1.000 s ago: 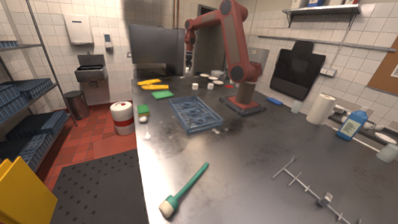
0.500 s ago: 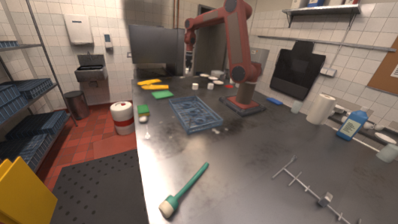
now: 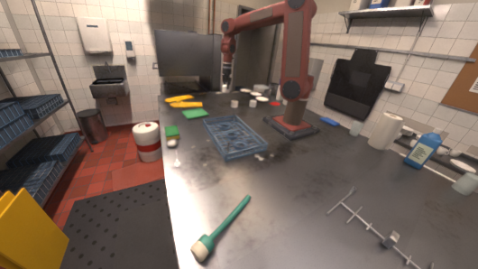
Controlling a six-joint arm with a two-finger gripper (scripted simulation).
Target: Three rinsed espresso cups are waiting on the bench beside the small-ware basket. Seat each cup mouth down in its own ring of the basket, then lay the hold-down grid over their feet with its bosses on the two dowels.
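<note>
A third espresso cup is hard to make out: my gripper (image 3: pixel 225 85) hangs at the far end of the bench, closed on a small white cup that is mostly hidden by the fingers. Two white cups (image 3: pixel 234 104) (image 3: pixel 253 103) stand apart on the bench behind the basket. The blue small-ware basket (image 3: pixel 234 136) lies in the middle of the bench with its rings empty. The hold-down grid (image 3: pixel 374 224), a thin grey frame, lies on the bench at the near right.
The bench's left edge runs past a green sponge (image 3: pixel 172 131). A green-handled brush (image 3: pixel 220 229) lies near the front. Yellow and green boards (image 3: pixel 195 113) lie at the back left. The arm's base (image 3: pixel 291 126) stands right of the basket. A paper roll (image 3: pixel 384 131) and blue bottle (image 3: pixel 422 150) stand at right.
</note>
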